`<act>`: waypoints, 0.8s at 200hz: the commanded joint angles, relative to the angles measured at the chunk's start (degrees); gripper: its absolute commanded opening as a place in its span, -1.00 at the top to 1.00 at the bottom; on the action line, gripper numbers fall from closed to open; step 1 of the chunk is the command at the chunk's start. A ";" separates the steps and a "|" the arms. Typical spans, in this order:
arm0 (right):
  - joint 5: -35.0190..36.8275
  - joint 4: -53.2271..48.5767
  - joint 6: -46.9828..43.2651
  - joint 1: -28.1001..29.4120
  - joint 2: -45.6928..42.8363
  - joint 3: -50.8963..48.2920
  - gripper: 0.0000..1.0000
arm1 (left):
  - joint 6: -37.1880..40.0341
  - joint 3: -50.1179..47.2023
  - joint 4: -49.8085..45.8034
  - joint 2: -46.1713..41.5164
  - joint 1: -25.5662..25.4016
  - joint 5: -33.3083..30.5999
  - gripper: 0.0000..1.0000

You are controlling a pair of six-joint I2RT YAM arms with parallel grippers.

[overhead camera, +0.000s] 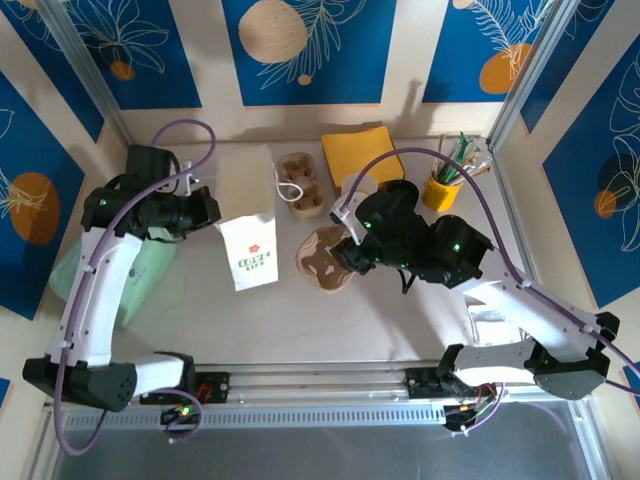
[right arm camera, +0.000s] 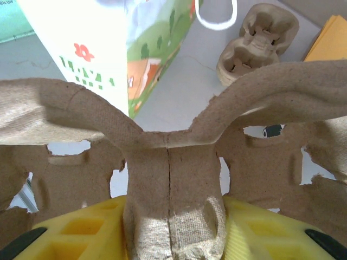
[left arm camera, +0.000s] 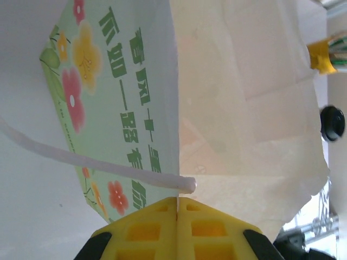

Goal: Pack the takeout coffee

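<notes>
Pinching the rim of the white printed paper bag (left arm camera: 244,81) in the left gripper (left arm camera: 177,201), jaws together on it. Clamping the centre ridge of the brown moulded-cardboard cup carrier (right arm camera: 162,138) in the right gripper (right arm camera: 171,216). Beyond the left gripper, past the bag's far wall: the black-lidded round paper takeout coffee (left arm camera: 332,123), unpacked. Liable to tear that ragged ridge, or topple the bag, under any hard pull.

We've got a white paper bag (overhead camera: 247,255) with green lettering and little flowers standing upright mid-table (overhead camera: 300,330). There's a brown cardboard cup carrier (overhead camera: 322,262) just to its right and a second carrier (overhead camera: 300,183) further back. Back right there's a yellow cup (overhead camera: 441,190) stuffed with straws and sticks, a flat yellow sheet (overhead camera: 361,155) near it, and a mint-green bag (overhead camera: 150,270) off at the left edge.
</notes>
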 commanded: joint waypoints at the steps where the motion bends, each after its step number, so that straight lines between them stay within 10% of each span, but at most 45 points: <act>1: 0.97 -2.00 -0.48 -0.46 -0.77 2.50 0.13 | -2.40 -2.28 2.98 -2.51 -3.58 1.99 1.00; 160: -17.42 -18.09 -6.12 -9.09 9.64 24.82 0.12 | -0.83 -10.90 16.17 -1.35 -23.14 8.81 1.00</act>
